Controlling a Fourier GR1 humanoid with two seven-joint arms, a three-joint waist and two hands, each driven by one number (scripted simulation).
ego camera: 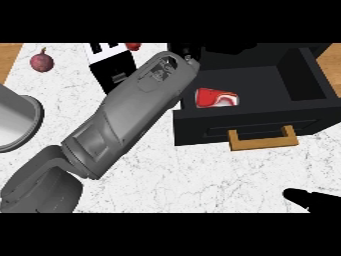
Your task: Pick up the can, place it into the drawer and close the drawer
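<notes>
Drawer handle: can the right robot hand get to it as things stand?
Probably yes. The right robot hand sits at the lower right, with only bare counter between it and the wooden drawer handle. The left forearm crosses further left, clear of that path.

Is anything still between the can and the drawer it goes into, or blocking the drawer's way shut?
Nothing stands between them: the can already lies on its side inside the open black drawer. The left forearm reaches over the drawer's back left corner, its hand hidden. Nothing visible lies on the counter before the wooden handle.
</notes>
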